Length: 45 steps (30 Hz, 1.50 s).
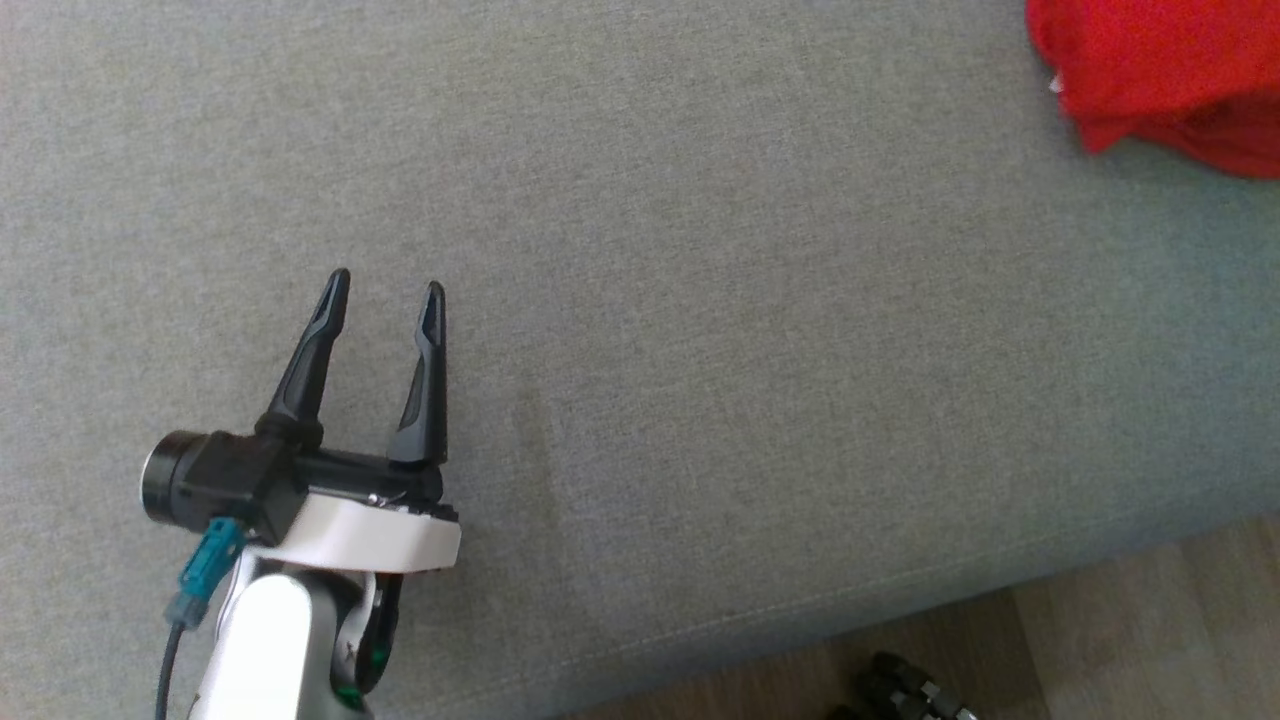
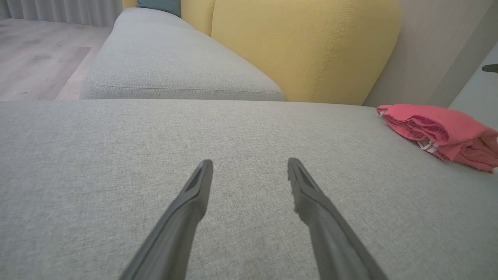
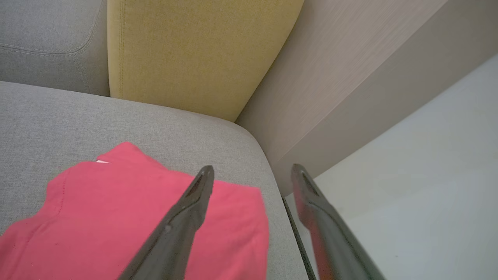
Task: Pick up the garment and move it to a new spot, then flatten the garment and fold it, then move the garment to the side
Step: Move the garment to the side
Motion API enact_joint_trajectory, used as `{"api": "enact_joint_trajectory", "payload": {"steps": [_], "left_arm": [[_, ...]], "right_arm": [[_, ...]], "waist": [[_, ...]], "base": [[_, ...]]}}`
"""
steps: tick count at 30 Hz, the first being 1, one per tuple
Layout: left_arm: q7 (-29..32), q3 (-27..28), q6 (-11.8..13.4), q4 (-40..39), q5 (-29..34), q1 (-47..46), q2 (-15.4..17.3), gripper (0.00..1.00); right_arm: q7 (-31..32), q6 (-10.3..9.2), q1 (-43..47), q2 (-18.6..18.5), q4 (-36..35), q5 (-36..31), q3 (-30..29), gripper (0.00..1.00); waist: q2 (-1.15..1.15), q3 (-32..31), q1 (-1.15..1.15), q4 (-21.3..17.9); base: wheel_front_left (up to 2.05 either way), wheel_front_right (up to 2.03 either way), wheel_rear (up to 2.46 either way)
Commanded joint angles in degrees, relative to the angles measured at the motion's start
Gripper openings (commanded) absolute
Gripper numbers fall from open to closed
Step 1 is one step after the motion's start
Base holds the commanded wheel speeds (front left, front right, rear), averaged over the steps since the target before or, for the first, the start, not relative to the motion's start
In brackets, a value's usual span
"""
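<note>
The garment is a red, folded bundle lying at the far right end of the grey sofa seat. In the left wrist view the garment rests off to the right, well away from my left gripper. My left gripper hovers open over bare seat at the lower left, nothing between its fingers. My right gripper is open just above the garment, its left finger over the cloth's right edge and its right finger past the seat's end; it holds nothing.
A yellow back cushion stands behind the seat, with a second grey seat beyond. A pale wall panel and a light surface border the seat's right end. Wooden floor lies along the front edge.
</note>
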Motion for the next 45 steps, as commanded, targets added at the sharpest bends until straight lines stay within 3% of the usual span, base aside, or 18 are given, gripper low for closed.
{"api": "enact_joint_trajectory", "payload": {"steps": [1,13,23,33,45], "left_arm": [[-0.7,1.2,0.1,-1.6,0.0,-0.7,-0.1,1.0],[-0.7,1.8,0.7,-1.1,-0.5,-0.2,-0.1,1.0],[-0.7,5.1,3.7,0.0,-4.4,1.4,-0.2,1.0],[-0.7,6.1,9.4,0.2,-9.0,5.7,-0.2,1.0],[-0.7,5.0,9.4,4.0,-10.6,11.1,-0.2,1.0]], "right_arm": [[-0.5,0.37,-1.3,-0.5,-1.5,-0.5,-0.2,1.0],[-4.1,0.37,-0.7,2.9,-1.9,0.2,1.0,1.0],[-11.7,0.37,4.4,9.3,-4.3,7.2,2.8,1.0],[-19.7,0.37,18.7,16.9,-11.8,12.6,3.1,1.0],[-21.9,0.37,40.9,22.7,-27.7,13.0,1.8,1.0]], "waist": [[0.0,-0.2,0.0,0.0],[0.0,-2.5,0.0,0.4],[0.0,-8.3,0.0,3.2],[0.0,-16.7,0.0,7.8],[0.0,-25.3,0.0,13.0]], "base": [[0.0,0.0,0.0],[0.0,0.0,0.0],[0.0,0.0,0.0],[0.0,0.0,0.0],[0.0,0.0,0.0]]}}
